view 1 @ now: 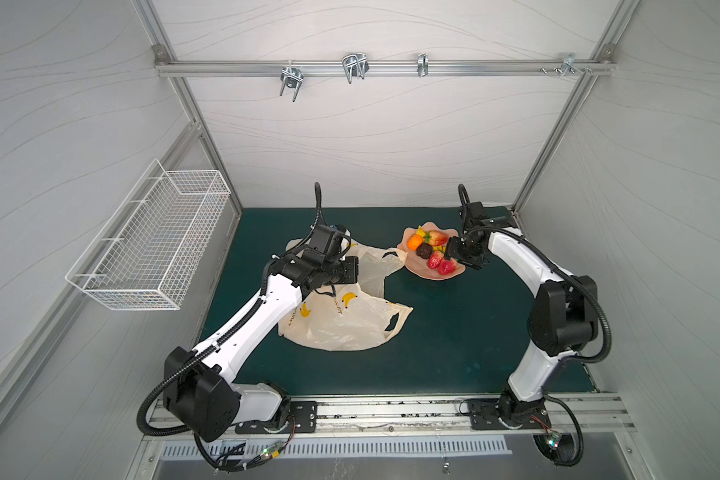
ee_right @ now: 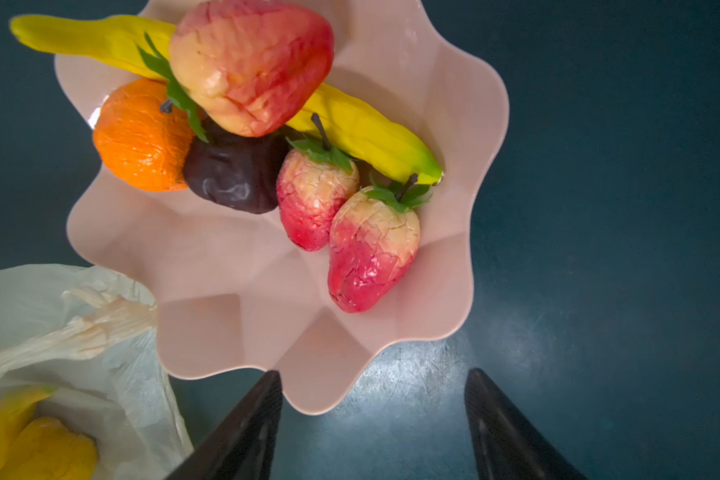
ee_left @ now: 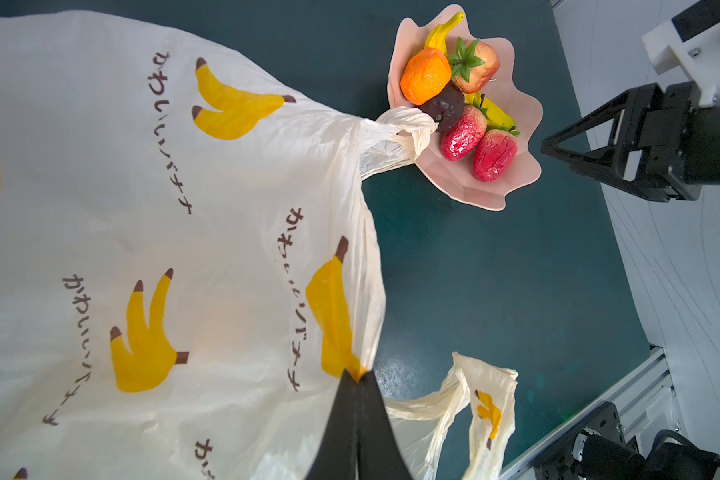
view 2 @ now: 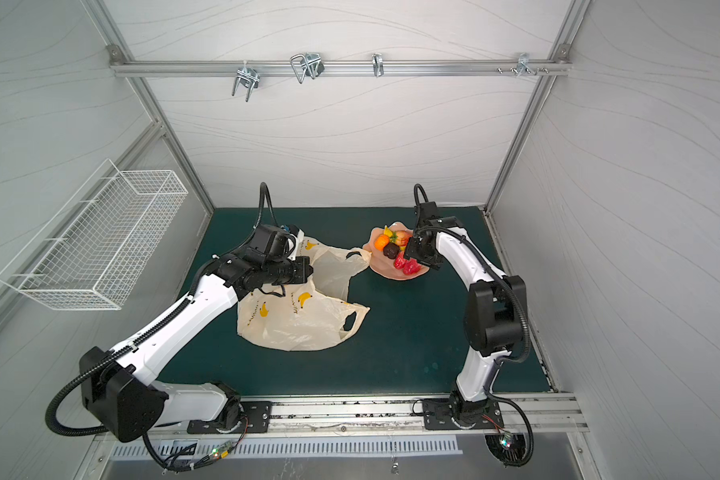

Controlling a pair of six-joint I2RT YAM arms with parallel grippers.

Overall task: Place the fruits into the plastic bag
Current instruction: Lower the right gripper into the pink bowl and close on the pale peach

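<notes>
– Bag [view 1: 341, 324] lies crumpled on the desk [view 1: 454, 332], thin limp film that slips. The left pincer [ee_left: 356, 374] is clamped on its edge.
– And the fruits [ee_left: 462, 133]?
– Piled in the pink dish [ee_right: 225, 324], to the right. They look light, firm and glossy; I'd take the nearest strawberry [ee_right: 371, 249] across its belly. The right pincer [ee_right: 373, 374] hangs over the dish rim, jaws apart, empty.

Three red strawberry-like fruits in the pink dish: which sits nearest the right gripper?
The strawberry by the banana's green tip, outermost of the low pair. Its twin lies beside the dark fruit; the big one lies atop the banana.
</notes>
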